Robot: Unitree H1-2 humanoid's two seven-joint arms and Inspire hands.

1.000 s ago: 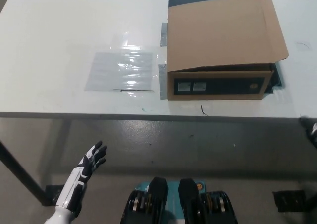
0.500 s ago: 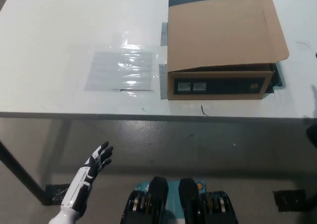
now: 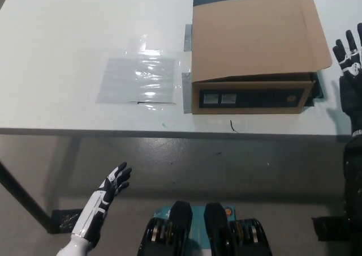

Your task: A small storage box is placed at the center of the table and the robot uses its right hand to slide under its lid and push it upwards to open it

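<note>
My left robot hand [image 3: 113, 183] is parked low at the left, below the table [image 3: 68, 35] edge, fingers spread and holding nothing. It's just resting there. On the table there's a clear plastic sheet [image 3: 138, 79] lying flat, and just to its right sits the storage box [image 3: 251, 69], more right of centre than dead centre, with its cardboard lid [image 3: 254, 35] down and the front flap edge overhanging the dark front panel. My right robot hand [image 3: 349, 55] is up at the far right edge, just beside the lid's right corner but not touching it, fingers apart and empty (only part of it is in shot). So I'd call this the approach step: lid not lifted yet. Next I probably need to bring those fingers in under the lid's right edge, then push upward.
</note>
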